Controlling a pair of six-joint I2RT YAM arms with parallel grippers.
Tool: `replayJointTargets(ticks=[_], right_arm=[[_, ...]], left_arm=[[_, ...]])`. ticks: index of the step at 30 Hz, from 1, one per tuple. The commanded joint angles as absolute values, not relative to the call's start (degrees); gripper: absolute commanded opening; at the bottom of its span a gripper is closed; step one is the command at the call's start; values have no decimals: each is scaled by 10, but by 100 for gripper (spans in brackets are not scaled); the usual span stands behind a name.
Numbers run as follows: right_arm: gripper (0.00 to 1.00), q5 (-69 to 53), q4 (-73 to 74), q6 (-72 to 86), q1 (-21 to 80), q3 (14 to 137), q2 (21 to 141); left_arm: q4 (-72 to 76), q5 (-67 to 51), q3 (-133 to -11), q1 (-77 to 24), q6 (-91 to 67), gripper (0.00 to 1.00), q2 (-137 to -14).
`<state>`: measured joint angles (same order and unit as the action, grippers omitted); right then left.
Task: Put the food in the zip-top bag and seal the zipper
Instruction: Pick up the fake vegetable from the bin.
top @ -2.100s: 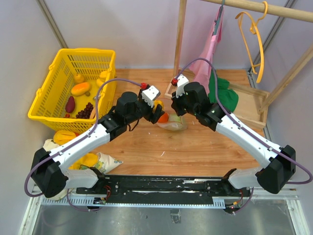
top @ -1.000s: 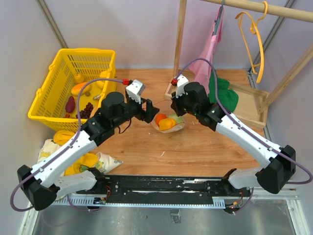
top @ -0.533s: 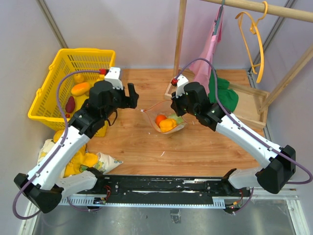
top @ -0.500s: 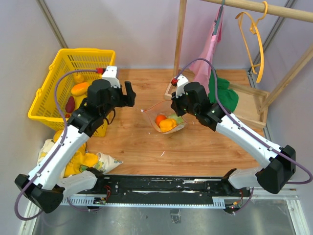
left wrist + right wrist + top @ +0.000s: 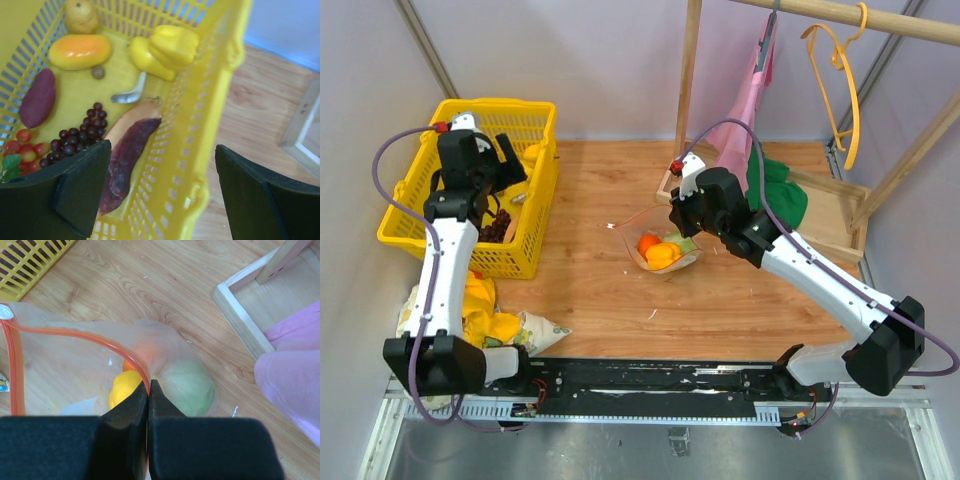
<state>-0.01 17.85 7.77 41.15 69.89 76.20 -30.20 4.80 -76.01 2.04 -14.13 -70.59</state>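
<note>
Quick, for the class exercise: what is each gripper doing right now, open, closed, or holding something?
Left gripper: open, empty, above the yellow basket.
Right gripper: closed on the zipper of the zip-top bag.

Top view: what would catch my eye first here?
The bright yellow basket at far left, full of toy fruit, with the left arm's open jaws above it. Mid-table, the right arm's shut jaws pinch the orange-red strip of a clear bag holding orange, yellow and green food.

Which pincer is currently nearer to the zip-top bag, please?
Right. The right pincer is shut on the zipper of the zip-top bag; the left pincer hangs open over the yellow basket, far from the bag.
</note>
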Motion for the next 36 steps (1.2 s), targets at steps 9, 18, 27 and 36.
replayJointTargets(ticks=[9, 18, 27, 36], right_arm=[[1, -4, 175, 75, 403, 707, 767], [1, -11, 172, 73, 398, 702, 767], [1, -20, 170, 73, 394, 701, 772], [1, -23, 178, 73, 392, 712, 796]], left_arm=[[-269, -94, -824, 155, -191, 88, -873], [-251, -85, -876, 160, -183, 86, -1020], [-233, -90, -908, 160, -123, 86, -1141], [-221, -112, -939, 159, -115, 84, -1226]])
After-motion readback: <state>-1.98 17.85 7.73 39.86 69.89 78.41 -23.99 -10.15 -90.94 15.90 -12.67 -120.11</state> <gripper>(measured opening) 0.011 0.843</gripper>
